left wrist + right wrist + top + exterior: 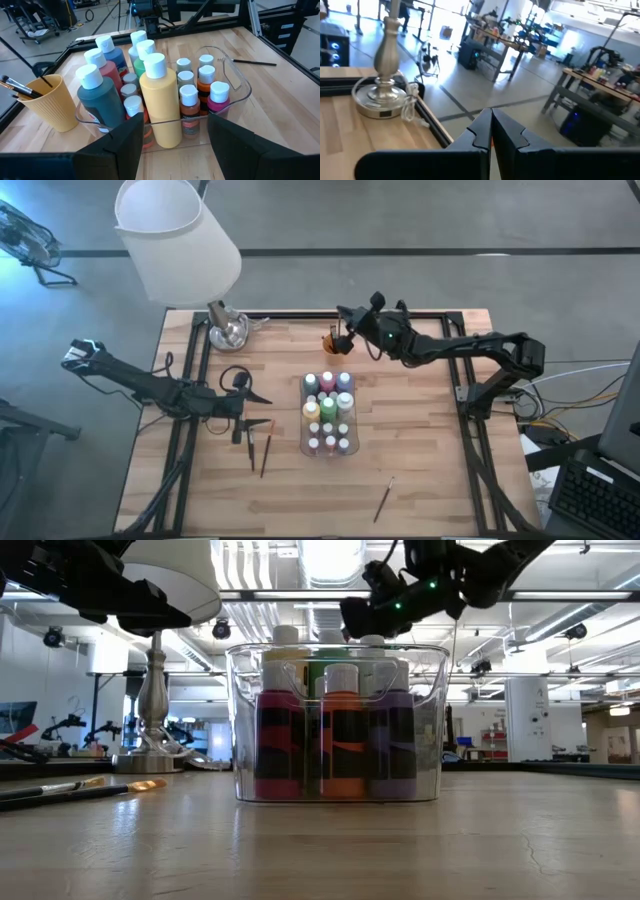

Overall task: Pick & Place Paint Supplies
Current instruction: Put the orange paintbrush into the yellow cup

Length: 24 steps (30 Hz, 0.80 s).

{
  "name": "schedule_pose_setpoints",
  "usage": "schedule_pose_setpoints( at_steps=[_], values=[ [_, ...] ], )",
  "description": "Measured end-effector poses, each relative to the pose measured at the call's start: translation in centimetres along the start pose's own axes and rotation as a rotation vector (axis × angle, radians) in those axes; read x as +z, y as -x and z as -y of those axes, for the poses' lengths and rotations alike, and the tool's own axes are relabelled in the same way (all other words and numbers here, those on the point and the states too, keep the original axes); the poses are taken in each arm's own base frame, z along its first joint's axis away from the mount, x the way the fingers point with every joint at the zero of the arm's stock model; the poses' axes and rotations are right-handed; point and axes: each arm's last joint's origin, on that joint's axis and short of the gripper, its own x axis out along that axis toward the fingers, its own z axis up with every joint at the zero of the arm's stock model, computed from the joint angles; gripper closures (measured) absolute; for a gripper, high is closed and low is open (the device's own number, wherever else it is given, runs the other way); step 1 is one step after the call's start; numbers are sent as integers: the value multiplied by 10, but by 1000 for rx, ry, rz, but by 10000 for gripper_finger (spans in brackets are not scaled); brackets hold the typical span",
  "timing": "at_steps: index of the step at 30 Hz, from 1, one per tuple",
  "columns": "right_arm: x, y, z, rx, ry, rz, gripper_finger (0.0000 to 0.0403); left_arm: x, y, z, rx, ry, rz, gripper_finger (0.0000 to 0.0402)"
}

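Observation:
Several paint bottles (328, 412) stand upright in a clear tray (304, 442) at mid-table; their white caps (155, 65) also show in the left wrist view. An orange cup (332, 341) with dark brushes (20, 89) stands beyond the tray. Two brushes (258, 450) lie flat left of the tray and one brush (383, 498) lies near the front edge. My left gripper (258, 397) hovers open left of the tray, its fingers (120, 147) pointing at the bottles. My right gripper (344, 317) is shut, right above the cup. My right gripper has its two fingers (481, 132) shut together above the cup; a thin orange sliver shows between them, and I cannot tell whether they hold or touch a brush.
A table lamp with a white shade (176, 235) and a metal base (228, 331) stands at the far left corner, its cord (235, 376) trailing on the table. A black frame rail (462, 395) runs along the table's sides. Bare wood lies right of the tray.

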Motion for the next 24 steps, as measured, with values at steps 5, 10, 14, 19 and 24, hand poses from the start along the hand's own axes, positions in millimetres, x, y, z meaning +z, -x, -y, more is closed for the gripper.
schedule_pose_setpoints(
  at_steps=[5, 10, 14, 19, 24],
  values=[
    [-10, 6, -1, 22, -19, 61, 395, 0, 0, 0, 0, 0, 0, 179],
    [-21, 3, -6, 29, -17, 58, 395, 0, 0, 0, 0, 0, 0, 179],
    [-34, -8, -15, 51, 7, 20, 395, 0, 0, 0, 0, 0, 0, 179],
    [-40, -18, -20, 58, 30, 0, 395, 0, 0, 0, 0, 0, 0, 179],
    [-48, -15, -21, 69, 34, -40, 395, 0, 0, 0, 0, 0, 0, 179]
  ],
)
